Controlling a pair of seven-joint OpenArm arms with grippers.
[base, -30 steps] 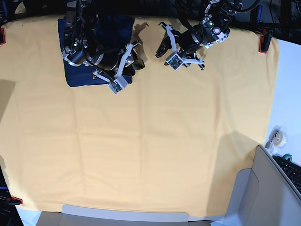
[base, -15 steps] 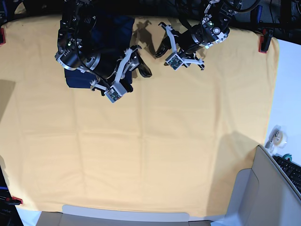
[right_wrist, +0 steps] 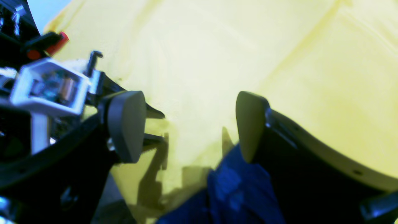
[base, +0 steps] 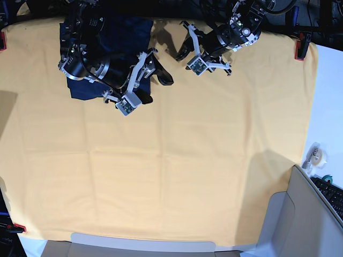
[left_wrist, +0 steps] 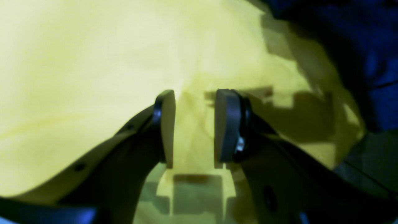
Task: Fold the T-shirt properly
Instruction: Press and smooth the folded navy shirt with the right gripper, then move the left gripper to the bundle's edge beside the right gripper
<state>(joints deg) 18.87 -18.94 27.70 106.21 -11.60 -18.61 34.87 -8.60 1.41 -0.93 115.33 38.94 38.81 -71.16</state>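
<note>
The T-shirt (base: 134, 33) is a folded dark navy bundle at the back left of the yellow cloth (base: 171, 160), and the arm above it hides much of it. My right gripper (base: 159, 67) hovers at the shirt's right edge, open with nothing between its fingers. In the right wrist view this gripper (right_wrist: 186, 127) is spread wide above the shirt's corner (right_wrist: 236, 193). My left gripper (base: 182, 45) hangs to the right of the shirt, over bare cloth. Its jaws (left_wrist: 194, 124) stand apart and empty, with the shirt (left_wrist: 357, 31) off to the side.
Red clamps (base: 300, 48) (base: 2, 40) (base: 19, 227) pin the cloth at the table edges. A tape roll (base: 315, 155) and a keyboard (base: 332, 193) lie off the cloth at the right. A grey tray (base: 295, 219) sits at the front right corner.
My right gripper has opened, let go of the shirt's edge and pulled back up and left. The left arm has barely moved.
</note>
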